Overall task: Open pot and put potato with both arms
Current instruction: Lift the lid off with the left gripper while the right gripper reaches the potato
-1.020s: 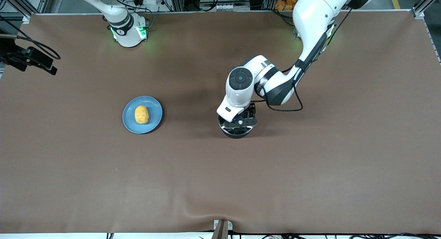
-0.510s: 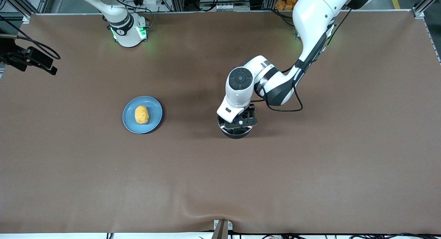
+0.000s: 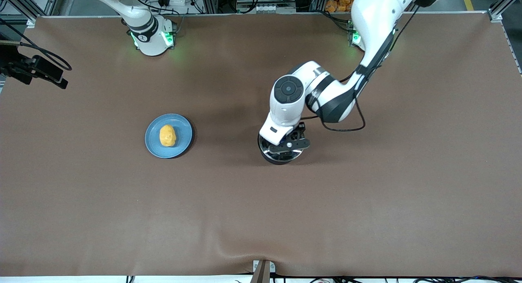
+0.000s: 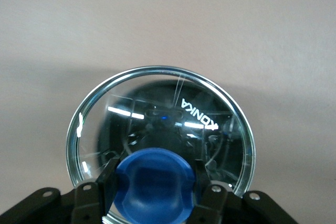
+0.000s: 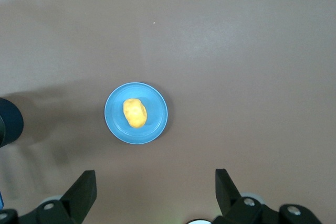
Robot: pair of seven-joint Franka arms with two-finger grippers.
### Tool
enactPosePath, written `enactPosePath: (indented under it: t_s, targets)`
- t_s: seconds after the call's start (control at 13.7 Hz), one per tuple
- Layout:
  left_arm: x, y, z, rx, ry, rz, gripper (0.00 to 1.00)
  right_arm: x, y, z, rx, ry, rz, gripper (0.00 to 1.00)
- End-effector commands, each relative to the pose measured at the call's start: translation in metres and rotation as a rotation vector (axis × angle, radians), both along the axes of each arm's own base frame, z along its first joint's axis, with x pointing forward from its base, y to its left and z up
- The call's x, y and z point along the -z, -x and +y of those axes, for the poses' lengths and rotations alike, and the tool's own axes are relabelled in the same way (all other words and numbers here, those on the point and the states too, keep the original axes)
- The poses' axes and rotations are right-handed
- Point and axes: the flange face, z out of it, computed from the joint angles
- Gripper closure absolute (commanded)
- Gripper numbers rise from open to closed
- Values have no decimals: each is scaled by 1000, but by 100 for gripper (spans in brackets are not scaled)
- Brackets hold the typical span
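The pot [image 3: 279, 158] stands mid-table, mostly covered by the left arm's hand, and its handle is hidden. A clear glass lid [image 4: 163, 109] lies over its dark inside. My left gripper [image 3: 286, 146] [image 4: 155, 176] is down on the lid, shut on the lid's blue knob [image 4: 155, 184], with one finger [image 4: 109, 179] pressed to each side of it. The yellow-orange potato [image 3: 167, 135] [image 5: 135, 113] lies on a light-blue plate [image 3: 182, 129] [image 5: 158, 124] toward the right arm's end. My right gripper [image 5: 155, 187] hangs open high over the table beside the plate, at the left edge of the front view.
A brown cloth [image 3: 367, 201] covers the whole table. My black right gripper [image 3: 38, 70] juts in at the right arm's end. The left arm's elbow [image 3: 330, 99] hangs over the table between the pot and its base.
My left gripper has shut on the lid's blue knob. The left arm's wrist and elbow have shifted slightly toward the left arm's end. The potato and plate have not moved.
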Motion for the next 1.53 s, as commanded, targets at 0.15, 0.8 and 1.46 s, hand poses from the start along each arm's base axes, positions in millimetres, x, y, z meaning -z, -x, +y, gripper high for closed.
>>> enactPosePath:
  t_s: [0.15,0.8,1.46]
  targets:
    - [-94,-19,94,-111,-24,-65,100,6,-2,7,3,-18,7,0]
    - [-149,-33,319,39,-26,-8,100,111,-71,41,-47,-18,118,0]
    - [-154,-22,383,97,51,-37,100,245,-72,88,-222,-20,185,0]
